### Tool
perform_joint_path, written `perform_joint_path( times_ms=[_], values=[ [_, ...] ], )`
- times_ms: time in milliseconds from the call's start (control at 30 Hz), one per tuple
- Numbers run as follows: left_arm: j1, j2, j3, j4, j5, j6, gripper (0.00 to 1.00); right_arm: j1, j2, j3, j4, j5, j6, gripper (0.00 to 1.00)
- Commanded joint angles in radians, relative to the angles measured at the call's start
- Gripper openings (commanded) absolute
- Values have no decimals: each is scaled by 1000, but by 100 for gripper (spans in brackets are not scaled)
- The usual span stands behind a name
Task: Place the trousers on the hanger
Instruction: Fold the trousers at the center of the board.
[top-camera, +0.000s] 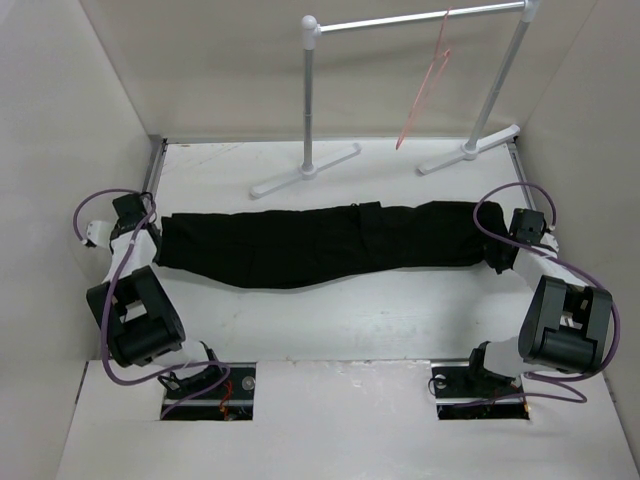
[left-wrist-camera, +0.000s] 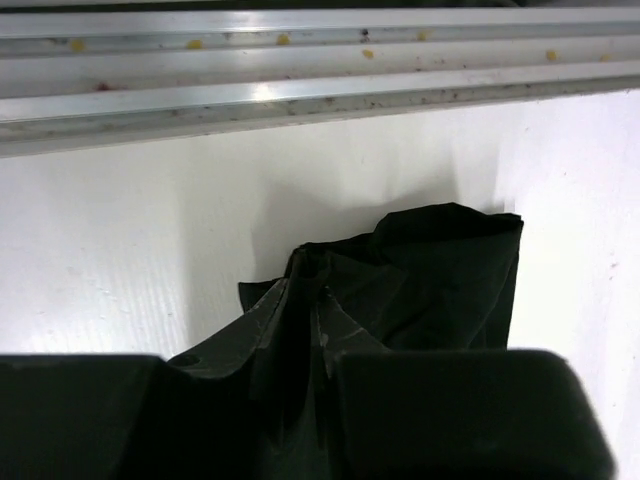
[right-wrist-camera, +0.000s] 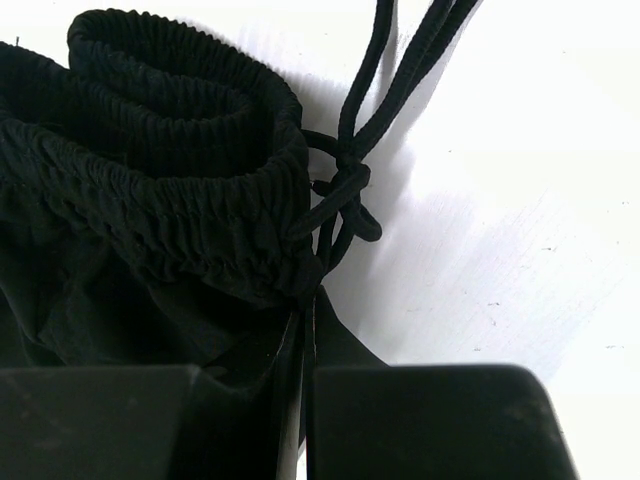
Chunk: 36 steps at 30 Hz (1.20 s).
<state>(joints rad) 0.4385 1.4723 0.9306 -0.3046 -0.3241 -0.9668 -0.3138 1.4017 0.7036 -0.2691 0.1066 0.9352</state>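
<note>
Top view: see the trousers (top-camera: 320, 243) stretched flat, left to right, across the white worktop (top-camera: 330, 330), just in front of the feet of the garment rail (top-camera: 400, 20); note the hanger (top-camera: 425, 95) hooked on the rail's bar, hanging well apart from the trousers; find the left tool (top-camera: 150, 232) at the left end of the cloth and the right tool (top-camera: 497, 256) at the right end, both low over the worktop.

Left wrist view: find the left tool (left-wrist-camera: 320, 375) clamped on a bunched end of the trousers, with cloth pinched in the narrow slit between the fingers (left-wrist-camera: 450, 410); note a metal strip (left-wrist-camera: 300, 95) along the worktop edge beyond.

Right wrist view: find the right tool (right-wrist-camera: 305, 400) closed on the trousers just below the elastic waistband (right-wrist-camera: 170, 200); see the drawstring (right-wrist-camera: 400, 70) knotted beside it, trailing over the worktop.
</note>
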Motion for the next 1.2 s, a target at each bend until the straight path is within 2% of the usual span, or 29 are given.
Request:
perform_joint_path(
  times_ms=[0, 100, 233, 300, 400, 433, 500, 567, 667, 767, 833, 933, 1100, 1167],
  values=[
    [-4, 22, 31, 13, -12, -3, 8, -14, -10, 4, 28, 53, 2, 2],
    [-11, 29, 34, 21, -6, -7, 6, -14, -10, 4, 28, 53, 2, 2],
    [-17, 42, 40, 10, -6, -7, 8, -14, -10, 4, 28, 53, 2, 2],
    [-7, 39, 33, 1, -13, -9, 17, -14, -10, 4, 28, 53, 2, 2],
    [1, 20, 30, -14, -16, -12, 39, -14, -10, 4, 28, 53, 2, 2],
    [1, 7, 30, -19, -16, -15, 45, 156, -644, -19, -295, -43, -54, 95],
    [-2, -47, 34, -22, -18, -15, 53, 146, -650, -9, -314, -50, -67, 97],
    [-36, -110, 53, -22, -21, -15, 55, 132, -638, 25, -324, -73, -72, 99],
    [-160, -188, 80, -34, -30, 3, 56, 162, -636, 85, -347, -99, -52, 100],
    [-324, -237, 59, -25, -43, 8, 56, 206, -642, 70, -337, -50, -33, 100],
    [-433, -242, 45, -18, -40, 5, 56, 171, -616, 39, -326, -39, -35, 100],
    [-577, -242, 18, 21, -32, 4, 56, 56, -578, -18, -268, -53, -41, 95],
    [-744, -228, -29, 102, 16, 13, 56, -121, -431, -55, -135, -87, -79, 84],
    [-789, -221, -48, 137, 34, 23, 56, -155, -370, -52, -82, -103, -84, 85]
  ],
)
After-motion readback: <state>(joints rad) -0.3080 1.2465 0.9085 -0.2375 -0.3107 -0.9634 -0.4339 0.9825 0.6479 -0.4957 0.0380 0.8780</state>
